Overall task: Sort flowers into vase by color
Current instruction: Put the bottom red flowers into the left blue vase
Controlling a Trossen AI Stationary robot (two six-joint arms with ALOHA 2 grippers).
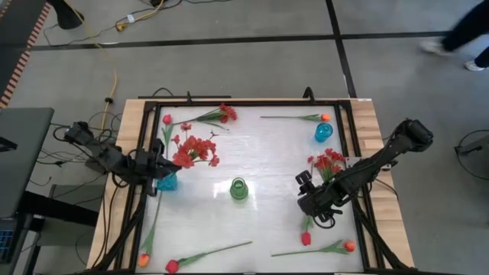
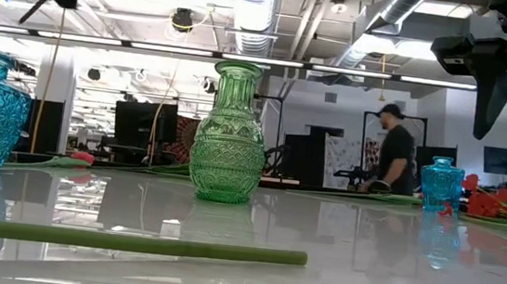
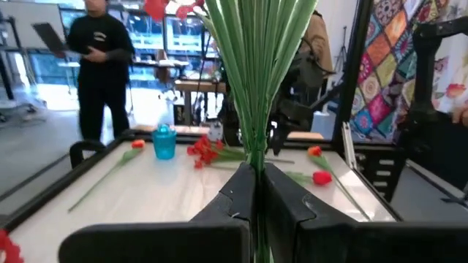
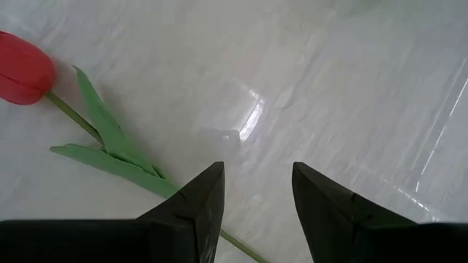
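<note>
The left end effector squeezes the stems of a red spray near the counter's left edge. The right end effector hangs open over a red tulip, with bare counter around it.

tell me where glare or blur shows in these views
Right wrist view: a bright glare patch on the white table beyond the open right gripper. Low view: the green stem nearest the camera is soft. Left wrist view: the person behind is blurred.

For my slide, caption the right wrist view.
Open right hand poised over the white table, beside a red tulip lying on its stem.
</note>
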